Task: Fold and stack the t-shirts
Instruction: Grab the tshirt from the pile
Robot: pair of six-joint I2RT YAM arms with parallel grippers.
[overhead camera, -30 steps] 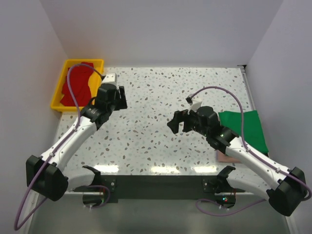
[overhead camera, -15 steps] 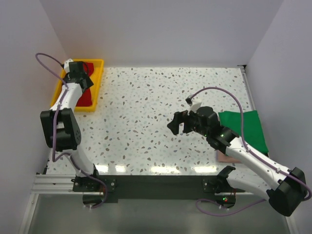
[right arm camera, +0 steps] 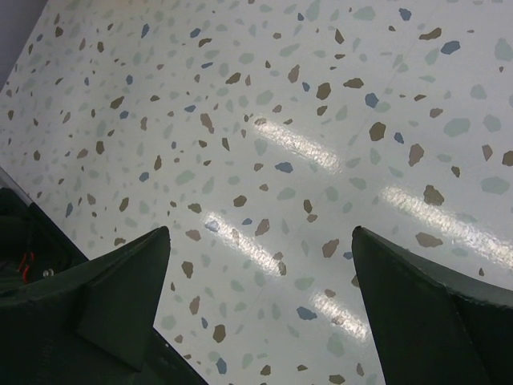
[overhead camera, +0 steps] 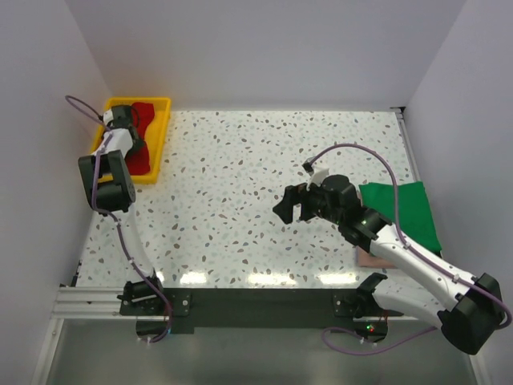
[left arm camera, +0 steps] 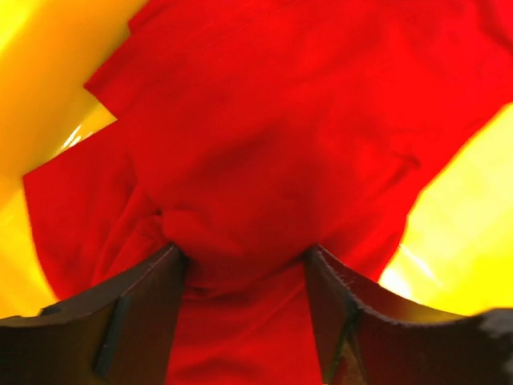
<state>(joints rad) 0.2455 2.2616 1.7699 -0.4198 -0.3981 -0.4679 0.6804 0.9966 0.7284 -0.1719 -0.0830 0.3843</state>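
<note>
My left gripper (left arm camera: 240, 257) is down inside the yellow bin (overhead camera: 163, 132) at the far left corner of the table (overhead camera: 240, 160). Its two dark fingers (left arm camera: 136, 309) stand apart, with a bunched ridge of the red t-shirt (left arm camera: 264, 144) rising between them and touching both inner faces. From this close wrist view I cannot tell whether they are squeezing that ridge or only resting against it. The red cloth is crumpled and fills most of the bin, with bright yellow plastic showing at the edges on both sides.

My right gripper (right arm camera: 260, 233) hangs over the bare speckled tabletop near the middle, well apart from the bin. Its fingers are spread wide and hold nothing; only the white surface with brown and blue flecks shows between them.

A green t-shirt (overhead camera: 413, 212) lies flat at the right edge of the table, beside my right arm. At its near corner a small pinkish patch (overhead camera: 370, 258) shows next to the arm; it may be another folded garment, but too little of it is visible to say.
</note>
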